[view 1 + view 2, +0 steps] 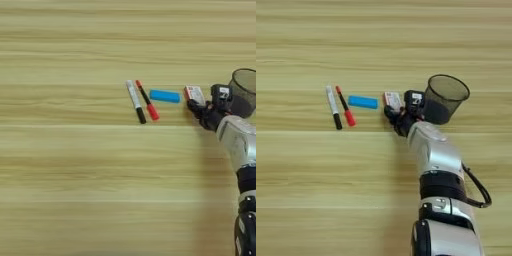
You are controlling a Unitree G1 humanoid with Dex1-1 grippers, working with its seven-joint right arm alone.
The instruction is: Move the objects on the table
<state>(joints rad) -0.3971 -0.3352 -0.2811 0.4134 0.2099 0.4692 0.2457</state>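
Whether the jaws stand apart or together cannot be told; the right gripper [393,116] sits at the small white-and-red box [391,99], touching or nearly touching its near edge, the box at twelve o'clock from the tips. At nine o'clock from the box lies the blue block [363,102], then the red marker [345,111] and the white marker with a black cap [333,113], the two side by side and slanted, caps toward the robot. At three o'clock, just beside the gripper, stands the dark mesh cup [443,98], upright. The silver forearm [434,152] reaches up from the bottom edge. The table [316,190] lies bare and broad to the left and front.
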